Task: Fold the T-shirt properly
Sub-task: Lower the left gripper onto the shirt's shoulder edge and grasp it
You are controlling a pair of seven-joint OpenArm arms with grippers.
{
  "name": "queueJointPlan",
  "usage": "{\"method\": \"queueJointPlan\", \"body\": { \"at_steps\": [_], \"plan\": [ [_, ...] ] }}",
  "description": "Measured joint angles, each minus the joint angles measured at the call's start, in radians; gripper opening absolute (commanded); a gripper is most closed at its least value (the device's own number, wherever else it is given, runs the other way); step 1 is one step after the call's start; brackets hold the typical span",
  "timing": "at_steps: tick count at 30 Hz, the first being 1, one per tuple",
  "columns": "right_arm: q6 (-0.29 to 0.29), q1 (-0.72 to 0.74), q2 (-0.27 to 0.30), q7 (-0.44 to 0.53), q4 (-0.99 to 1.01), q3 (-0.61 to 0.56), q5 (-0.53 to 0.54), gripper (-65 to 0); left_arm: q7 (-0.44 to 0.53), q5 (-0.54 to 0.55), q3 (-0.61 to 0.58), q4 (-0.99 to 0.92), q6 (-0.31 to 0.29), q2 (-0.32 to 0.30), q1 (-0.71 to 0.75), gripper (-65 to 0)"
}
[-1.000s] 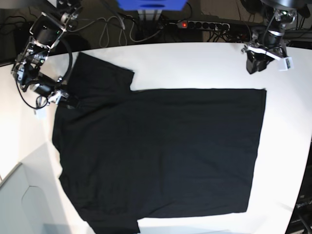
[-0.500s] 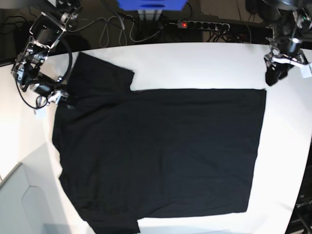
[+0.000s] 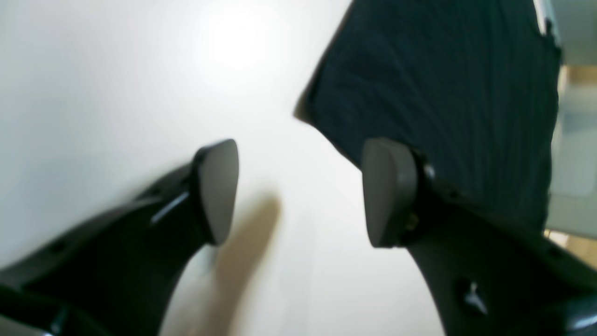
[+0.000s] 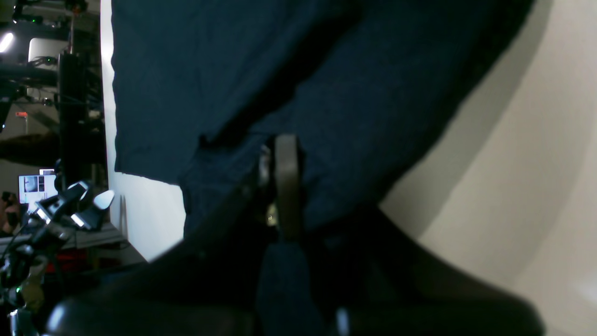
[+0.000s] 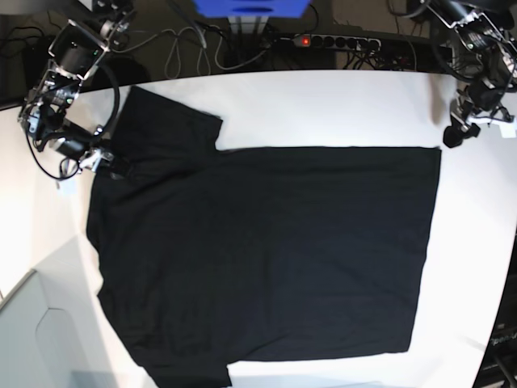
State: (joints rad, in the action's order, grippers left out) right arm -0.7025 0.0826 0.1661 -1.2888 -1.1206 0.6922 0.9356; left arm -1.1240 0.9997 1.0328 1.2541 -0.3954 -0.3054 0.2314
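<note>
The black T-shirt lies spread flat on the white table, with one sleeve at the top left and the hem on the right. My right gripper is at the shirt's left edge near the sleeve. In the right wrist view, the right gripper is shut on a pinch of the shirt's cloth. My left gripper hovers just outside the shirt's top right hem corner. In the left wrist view, the left gripper is open and empty over bare table, with the shirt corner just beyond its right finger. No print shows.
A power strip and cables lie behind the table's far edge, beside a blue object. A grey panel stands at the lower left. The table's right edge runs close to the left gripper.
My left gripper has moved right and down, from the table's far right corner to just beside the shirt's top right hem corner. The right arm and the shirt have not moved.
</note>
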Motion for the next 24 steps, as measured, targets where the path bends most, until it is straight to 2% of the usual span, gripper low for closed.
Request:
{"method": "queueJointPlan", "body": {
  "at_steps": [6, 11, 15, 21, 24],
  "plan": [
    [0.0, 0.0, 0.0, -0.002, -0.001, 0.0, 0.001, -65.0, 0.008, 0.015, 0.003, -0.111, -0.002, -0.016, -0.076, -24.7],
    [0.0, 0.0, 0.0, -0.005, -0.001, 0.0, 0.001, -65.0, 0.01, -0.105, 0.003, -0.122, -0.005, -0.009, -0.156, -24.7],
    [0.0, 0.0, 0.0, -0.004, -0.001, 0.0, 0.0, -65.0, 0.033, -0.158, 0.006, -0.105, -0.012, 0.035, -0.182, -24.7],
    [0.0, 0.0, 0.0, -0.005, -0.001, 0.0, 0.005, -65.0, 0.063, -0.145, -0.097, -0.097, -0.021, 0.063, -0.182, -24.7],
    [0.0, 0.0, 0.0, -0.005, -0.001, 0.0, -0.002, -65.0, 0.071, -0.129, -0.108, -0.093, -0.032, 0.096, -0.188, -24.7]
  ]
}}
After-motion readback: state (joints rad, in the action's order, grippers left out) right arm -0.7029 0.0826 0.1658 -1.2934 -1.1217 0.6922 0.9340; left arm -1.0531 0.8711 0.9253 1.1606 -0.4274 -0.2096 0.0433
